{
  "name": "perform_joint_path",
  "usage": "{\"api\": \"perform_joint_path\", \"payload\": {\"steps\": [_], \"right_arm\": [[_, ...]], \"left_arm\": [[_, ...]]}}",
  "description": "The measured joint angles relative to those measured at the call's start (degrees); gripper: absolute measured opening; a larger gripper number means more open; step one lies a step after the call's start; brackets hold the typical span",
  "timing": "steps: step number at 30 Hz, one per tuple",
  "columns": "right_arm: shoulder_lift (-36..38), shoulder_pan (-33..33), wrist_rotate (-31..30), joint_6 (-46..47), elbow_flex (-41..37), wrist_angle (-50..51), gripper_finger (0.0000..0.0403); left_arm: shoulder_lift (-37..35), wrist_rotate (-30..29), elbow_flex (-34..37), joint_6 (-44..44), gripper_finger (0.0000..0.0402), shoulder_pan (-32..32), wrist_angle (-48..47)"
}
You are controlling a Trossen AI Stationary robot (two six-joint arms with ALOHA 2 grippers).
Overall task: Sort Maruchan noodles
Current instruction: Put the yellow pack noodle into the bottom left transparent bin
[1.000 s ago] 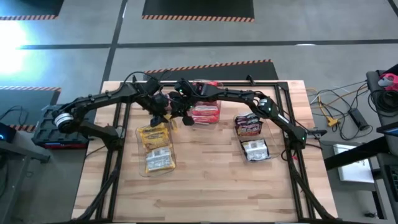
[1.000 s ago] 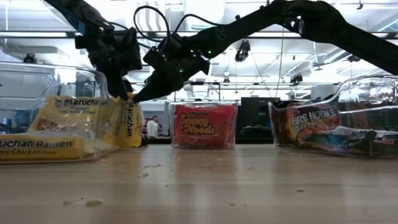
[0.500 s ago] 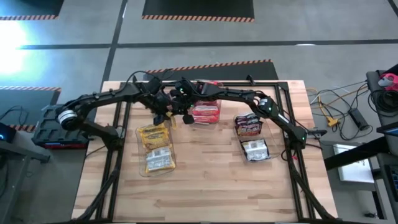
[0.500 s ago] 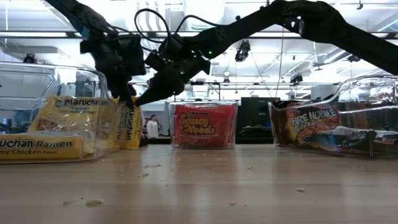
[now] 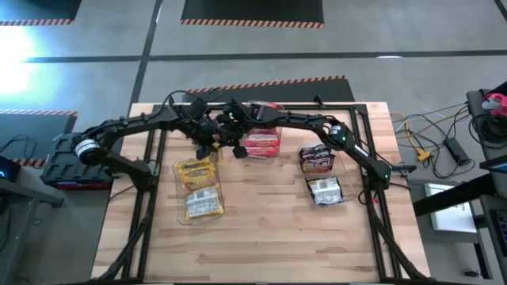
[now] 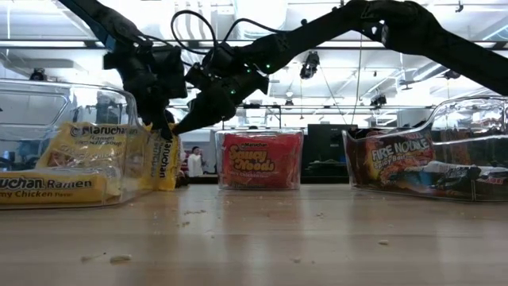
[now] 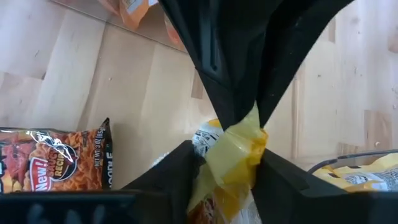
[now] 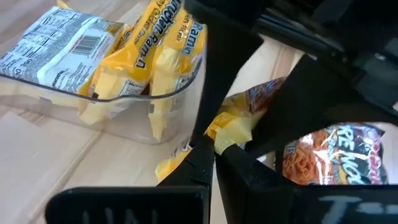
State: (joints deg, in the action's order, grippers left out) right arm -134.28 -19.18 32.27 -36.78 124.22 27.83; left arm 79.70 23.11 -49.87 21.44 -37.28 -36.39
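Both hands meet over the worktop (image 5: pixel 261 229) near the middle of its far edge. The left hand (image 7: pixel 241 134) is closing around the top of a yellow noodle packet (image 6: pixel 164 157), standing upright on the worktop just beside the clear bin (image 5: pixel 200 218) of yellow packets. The right hand (image 8: pixel 214 148) appears closed on the same packet's corner, though its fingertips are partly hidden.

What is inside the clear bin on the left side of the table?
The clear bin holds yellow Maruchan packets, some face up and one showing its white back label. How many lie underneath is covered. One more yellow packet stands outside its end.
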Motion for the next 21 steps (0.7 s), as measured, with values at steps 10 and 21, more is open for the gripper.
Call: {"api": "perform_joint_path", "payload": {"steps": [10, 21], "right_arm": [[0.0, 0.0, 0.1, 1.5, 0.0, 5.5, 0.0043], [2.9, -0.6, -4.1, 2.4, 0.0, 7.5, 0.0146]], "left_arm": [[0.1, 0.1, 0.1, 0.1, 0.0032, 0.0, -0.7], [0.0, -0.2, 0.0, -0.9, 0.0009, 0.0, -1.1]]}}
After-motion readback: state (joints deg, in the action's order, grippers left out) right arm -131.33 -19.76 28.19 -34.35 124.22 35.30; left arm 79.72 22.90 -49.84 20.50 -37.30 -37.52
